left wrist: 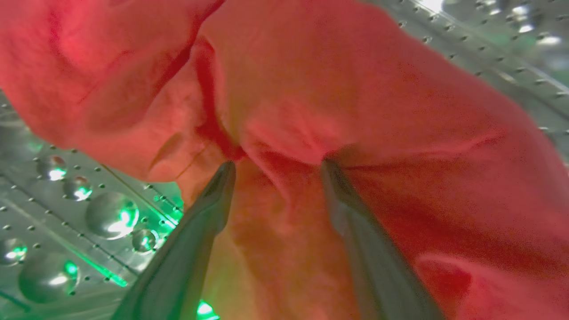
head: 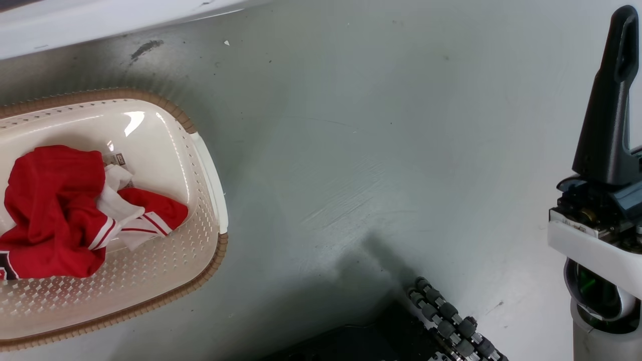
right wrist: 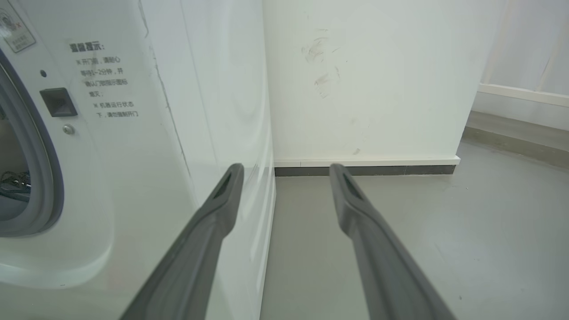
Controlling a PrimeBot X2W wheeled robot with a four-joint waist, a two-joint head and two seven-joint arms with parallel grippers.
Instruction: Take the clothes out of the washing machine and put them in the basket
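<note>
Head view: basket (head: 213,190) cut by left edge; clothes (head: 50,210) inside run off the left edge, logo mostly lost; right gripper (head: 626,37) cropped at right, one finger seen. Left wrist view: red garment (left wrist: 355,89) blurred, hiding much of the drum (left wrist: 58,209). Right wrist view: washing machine (right wrist: 133,146) opening cropped at left

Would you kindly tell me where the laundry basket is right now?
In the head view, the basket sits on the grey floor at the left, holding red clothes.
</note>
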